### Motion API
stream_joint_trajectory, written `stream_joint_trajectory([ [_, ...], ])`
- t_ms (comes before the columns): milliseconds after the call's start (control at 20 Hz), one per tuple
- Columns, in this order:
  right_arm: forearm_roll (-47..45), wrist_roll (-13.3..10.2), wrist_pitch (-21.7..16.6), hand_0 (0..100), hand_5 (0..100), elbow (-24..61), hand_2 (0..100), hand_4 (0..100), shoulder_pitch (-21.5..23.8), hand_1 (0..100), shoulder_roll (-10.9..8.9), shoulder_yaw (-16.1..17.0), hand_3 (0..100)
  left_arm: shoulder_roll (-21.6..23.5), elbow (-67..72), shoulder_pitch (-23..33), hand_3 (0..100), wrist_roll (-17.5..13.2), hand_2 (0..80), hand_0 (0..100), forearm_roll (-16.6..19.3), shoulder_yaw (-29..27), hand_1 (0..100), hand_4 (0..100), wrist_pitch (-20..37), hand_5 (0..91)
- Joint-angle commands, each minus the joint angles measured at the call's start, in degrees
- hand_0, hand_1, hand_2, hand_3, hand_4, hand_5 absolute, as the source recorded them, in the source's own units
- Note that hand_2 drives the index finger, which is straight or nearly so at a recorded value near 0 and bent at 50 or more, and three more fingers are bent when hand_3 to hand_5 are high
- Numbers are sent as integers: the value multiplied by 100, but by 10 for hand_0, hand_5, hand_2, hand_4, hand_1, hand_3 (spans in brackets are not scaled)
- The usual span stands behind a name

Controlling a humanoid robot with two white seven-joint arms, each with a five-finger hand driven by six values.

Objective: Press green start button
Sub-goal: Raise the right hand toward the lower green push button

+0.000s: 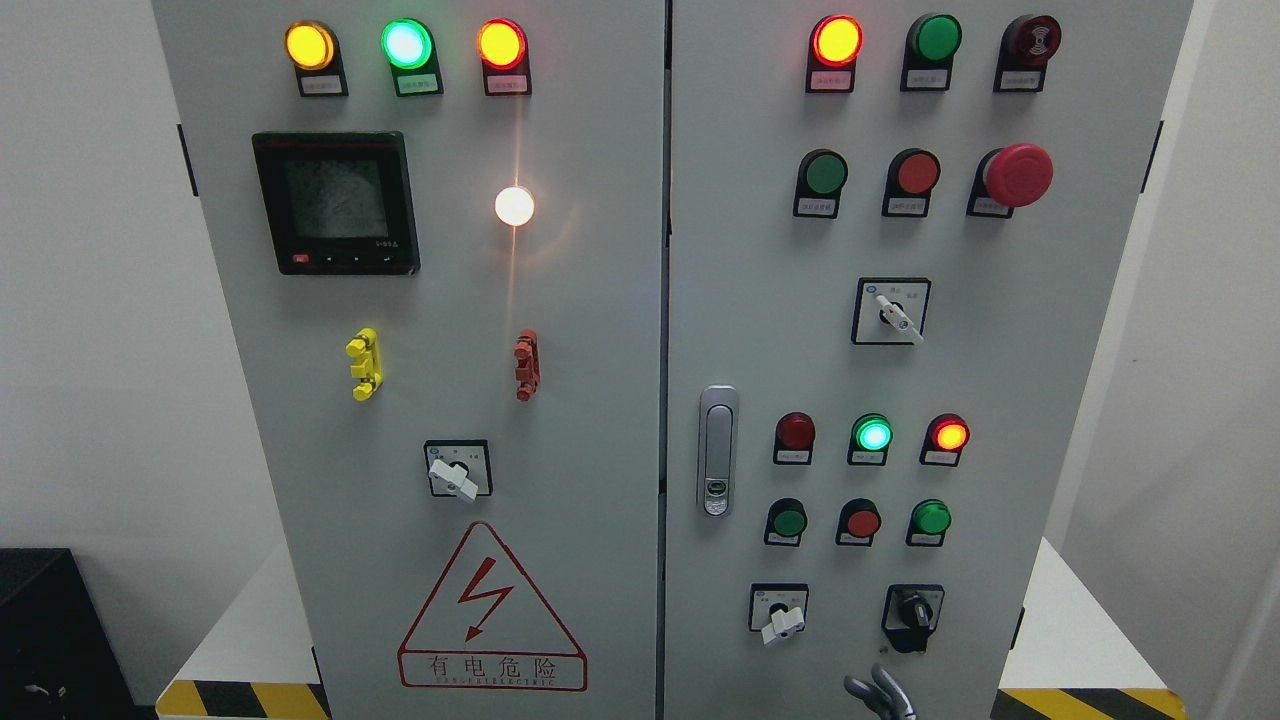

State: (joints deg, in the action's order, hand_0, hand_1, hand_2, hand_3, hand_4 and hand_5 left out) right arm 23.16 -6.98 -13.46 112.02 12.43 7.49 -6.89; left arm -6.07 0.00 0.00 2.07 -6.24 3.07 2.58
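Cabinet (600,400): smooth grey painted metal, two doors.
Green start button (826,173): round, unlit, upper right door, left of a red button (917,173); label too small to read.
Hand (880,692): grey metallic fingertips, cut off by bottom edge; side and finger state cannot be told.
Emergency stop (1018,175): red mushroom dome.

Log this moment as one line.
robot hand: bottom edge, side unclear | green buttons: untouched | contact: none | press: not yet done
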Motion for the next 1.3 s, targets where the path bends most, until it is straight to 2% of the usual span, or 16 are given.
stream_joint_trajectory([
  [0,1338,-259,-7,76,668,215,0,640,-30,340,-2,82,652,0,-158,-132,0,-5,0,120,0,0,556,0,-3,0],
  [350,2910,-594,-25,147,911,171,0,799,-284,349,-2,398,842,0,-158,-132,0,-5,0,120,0,0,556,0,-3,0],
  [600,4019,-682,-34,207,966,92,0,838,-618,359,-2,575,895,0,-158,-132,0,-5,0,120,0,0,556,0,-3,0],
  [1250,5084,-796,2,285,993,-189,0,863,-996,355,7,575,918,0,-158,-132,0,-5,0,120,0,0,556,0,-3,0],
])
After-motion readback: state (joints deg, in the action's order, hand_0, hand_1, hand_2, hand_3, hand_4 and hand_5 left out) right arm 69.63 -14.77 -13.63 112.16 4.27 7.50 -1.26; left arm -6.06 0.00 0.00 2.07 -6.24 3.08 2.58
